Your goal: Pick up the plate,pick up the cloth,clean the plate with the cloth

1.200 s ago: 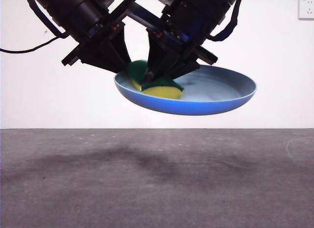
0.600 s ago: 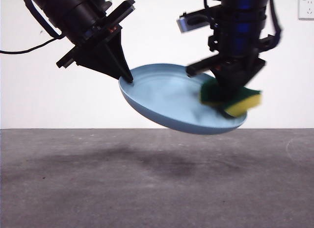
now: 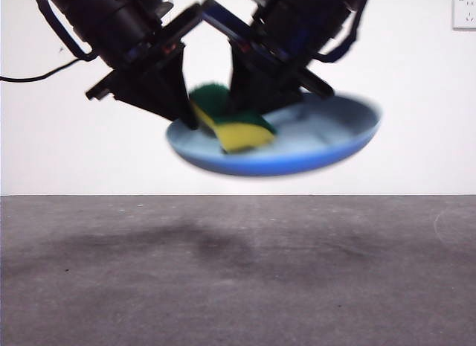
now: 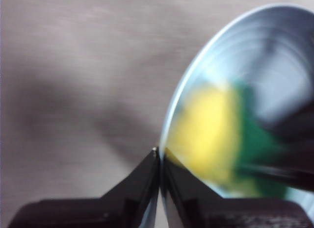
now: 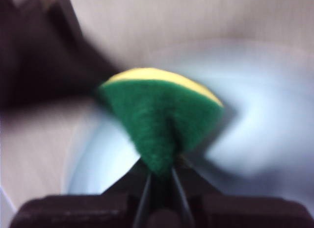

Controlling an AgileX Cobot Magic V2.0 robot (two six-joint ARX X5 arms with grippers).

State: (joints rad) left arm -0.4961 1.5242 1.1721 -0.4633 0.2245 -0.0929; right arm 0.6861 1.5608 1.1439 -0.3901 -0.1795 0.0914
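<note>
- Front view shows both pickups done: the plate (image 3: 297, 149) hangs in the air well above the table (image 3: 238, 271), and wiping appears under way; how clean it is cannot be told.
- The left gripper (image 4: 159, 157) has its jaws pinched on the plate's rim.
- The right gripper (image 5: 159, 176) is clamped on the cloth (image 5: 162, 115), pressing it into the plate near the held rim.
- The plate is light blue, shallow, smooth and motion-blurred; the cloth is a yellow sponge with a green layer, bent by the squeeze.
</note>
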